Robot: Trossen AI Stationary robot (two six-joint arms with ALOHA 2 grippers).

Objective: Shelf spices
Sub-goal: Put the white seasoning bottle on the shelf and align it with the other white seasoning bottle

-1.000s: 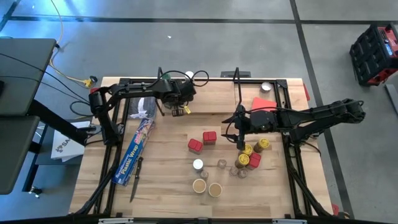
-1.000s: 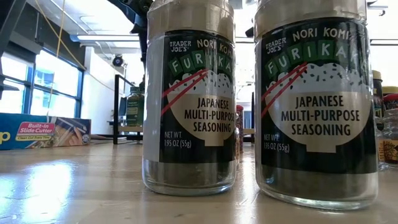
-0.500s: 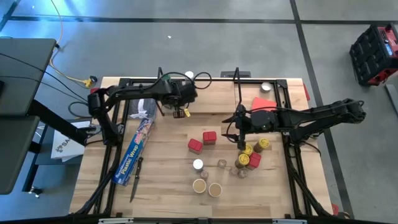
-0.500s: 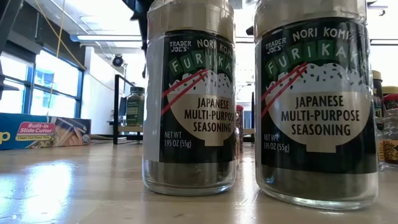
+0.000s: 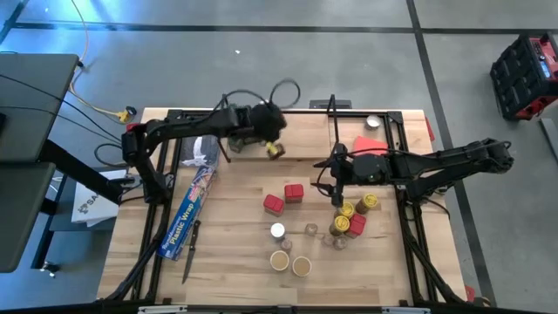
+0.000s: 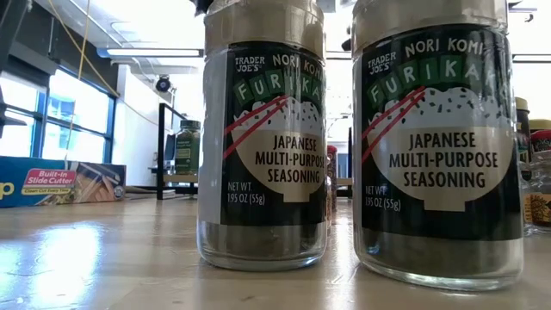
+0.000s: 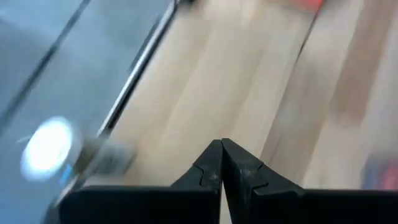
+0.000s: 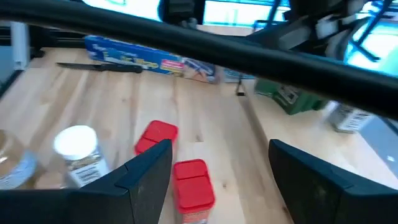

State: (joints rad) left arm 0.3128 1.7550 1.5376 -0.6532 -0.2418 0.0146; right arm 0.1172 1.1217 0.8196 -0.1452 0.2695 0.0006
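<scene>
The spices stand on the table's near right: three red tins [image 5: 294, 192], a white-lidded jar [image 5: 277, 231], two tan-lidded jars [image 5: 290, 262] and yellow-lidded jars [image 5: 347, 209]. The shelf [image 5: 305, 131], a black wire frame with a wooden board, runs along the far edge and bears a silver-lidded jar [image 5: 373, 121] and a green jar [image 6: 187, 146]. My left gripper [image 5: 275, 150] hangs shut and empty above the shelf board [image 7: 222, 146]. My right gripper [image 5: 336, 199] hovers open above the jar cluster; two red tins [image 8: 193, 183] show between its fingers [image 8: 221, 146].
A long blue plastic-wrap box [image 5: 187, 214] and a black knife [image 5: 190, 253] lie at the near left. A flat red card [image 5: 370, 144] lies on the shelf board at the right. Two furikake jars [image 6: 263, 155] stand right before the low camera.
My left gripper has risen and gone a little toward the table's right edge above the shelf board, rolling at the wrist, and stays shut. In the low view its arm has lifted nearly out of sight at the picture's top.
</scene>
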